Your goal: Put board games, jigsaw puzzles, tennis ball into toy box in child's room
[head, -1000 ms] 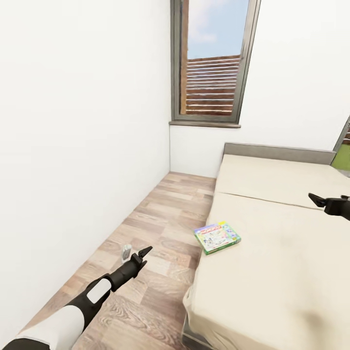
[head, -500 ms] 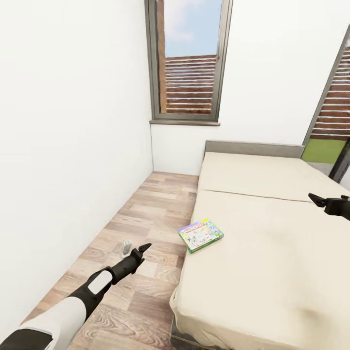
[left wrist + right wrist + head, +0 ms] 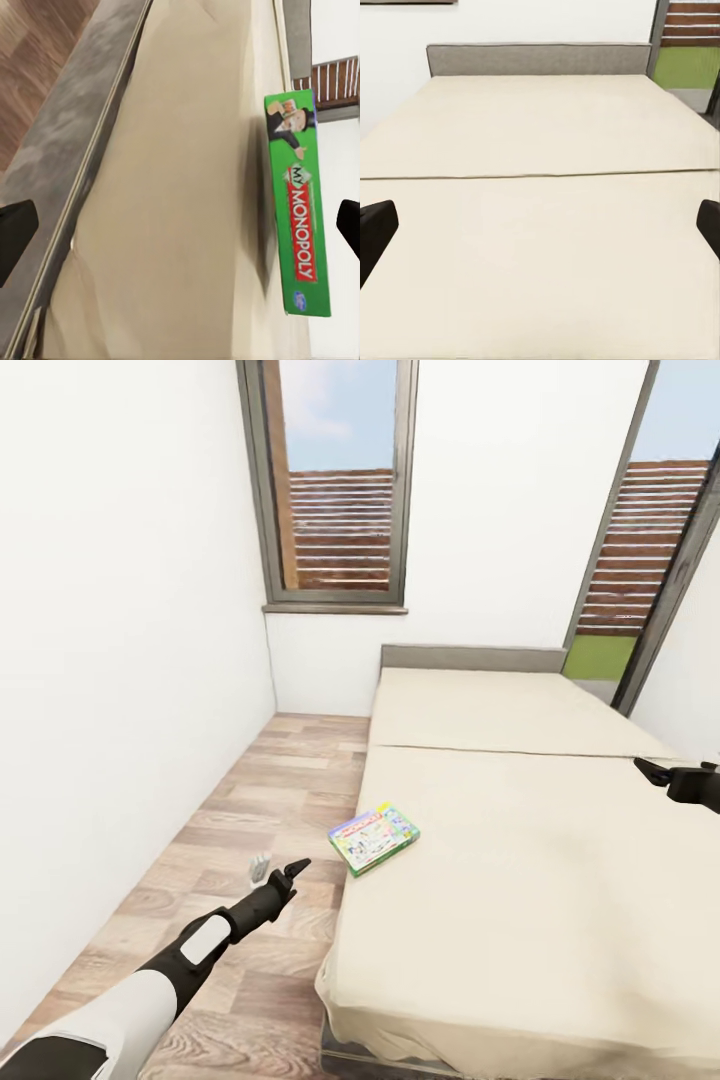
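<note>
Left arm (image 3: 190,955) stretched forward and low over the floor (image 3: 250,790), beside the bed (image 3: 520,860), left gripper (image 3: 294,874) at its end pointing ahead toward the bed's corner. In the left wrist view both fingertips (image 3: 15,232) sit at opposite edges of the picture, so jaws wide, nothing between them. Right gripper (image 3: 660,773) pokes in from the right edge over the mattress, well apart from the game. Its wrist view has the fingertips (image 3: 376,225) far apart too: jaws wide, empty.

Game (image 3: 373,838) lies flat on the bed near the edge next to the floor, about midway along the mattress. Green box, "My Monopoly" on its side (image 3: 300,202). Long axis runs diagonally, far end angled toward the right wall. A small grey object (image 3: 259,869) lies on the floor just beside the left gripper; can't tell what it is.
</note>
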### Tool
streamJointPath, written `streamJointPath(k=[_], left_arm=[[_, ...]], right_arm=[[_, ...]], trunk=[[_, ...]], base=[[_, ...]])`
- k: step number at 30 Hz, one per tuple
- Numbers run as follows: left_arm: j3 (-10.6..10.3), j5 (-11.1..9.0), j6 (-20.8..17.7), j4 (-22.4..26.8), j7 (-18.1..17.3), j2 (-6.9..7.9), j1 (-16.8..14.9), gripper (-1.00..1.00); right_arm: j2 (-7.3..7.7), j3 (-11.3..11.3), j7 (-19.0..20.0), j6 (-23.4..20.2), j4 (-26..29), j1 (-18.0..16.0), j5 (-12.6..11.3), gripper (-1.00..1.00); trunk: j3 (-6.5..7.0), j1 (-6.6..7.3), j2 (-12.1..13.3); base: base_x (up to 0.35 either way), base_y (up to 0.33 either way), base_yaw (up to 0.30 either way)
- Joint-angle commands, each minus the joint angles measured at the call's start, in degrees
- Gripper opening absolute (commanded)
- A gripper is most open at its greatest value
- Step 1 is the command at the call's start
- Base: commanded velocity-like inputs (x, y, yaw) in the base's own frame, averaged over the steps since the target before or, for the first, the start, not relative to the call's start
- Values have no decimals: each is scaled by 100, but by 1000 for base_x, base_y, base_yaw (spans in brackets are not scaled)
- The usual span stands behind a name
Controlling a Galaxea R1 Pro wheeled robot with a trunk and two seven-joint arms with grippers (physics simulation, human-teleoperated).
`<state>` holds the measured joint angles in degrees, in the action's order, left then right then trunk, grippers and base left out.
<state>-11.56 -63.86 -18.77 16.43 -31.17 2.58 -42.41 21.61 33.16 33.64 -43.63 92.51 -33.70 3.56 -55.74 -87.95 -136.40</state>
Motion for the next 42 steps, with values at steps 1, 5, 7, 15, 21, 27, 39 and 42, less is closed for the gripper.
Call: streamJointPath(k=[1, 5, 7, 15, 21, 27, 39, 42], left_arm=[[-22, -56, -35, 4, -9, 5, -3, 100], [-27, -56, -47, 90, -44, 11, -7, 100], [-29, -56, -52, 184, -93, 13, -5, 100], [-28, -56, -71, 477, -203, 22, 3, 100], [-29, -56, -80, 537, -213, 16, -4, 100], [-31, -56, -96, 551, -211, 14, -56, 100], [-31, -56, -100, 554, -214, 19, -78, 100], [-31, -56, -100, 554, -214, 22, -81, 100]], right_arm=[[-4, 6, 46, -23, 4, -10, 39, 100], [-4, 6, 46, -20, 4, -8, 39, 100], [-6, 6, 47, -17, 4, -6, 39, 100], [-8, -2, 47, -7, 4, -5, 38, 100], [-8, -7, 47, -6, 4, -5, 39, 100], [-9, -17, 47, -6, 4, -5, 39, 100], [-25, -37, 43, 1, 4, 23, 39, 100], [-26, -38, 44, -4, 4, 41, 39, 100]], trunk=[[-10, 1, -2], [-18, 1, -2], [-20, 1, -2], [-21, 1, -2], [-22, 1, -2], [-22, 1, -2], [-22, 1, -2], [-22, 1, -2]], base=[[0, 0, -207], [0, 0, -89], [0, 0, -34], [0, 0, -8], [0, 0, -24], [0, 0, -218], [0, 0, -77], [0, 0, -134]])
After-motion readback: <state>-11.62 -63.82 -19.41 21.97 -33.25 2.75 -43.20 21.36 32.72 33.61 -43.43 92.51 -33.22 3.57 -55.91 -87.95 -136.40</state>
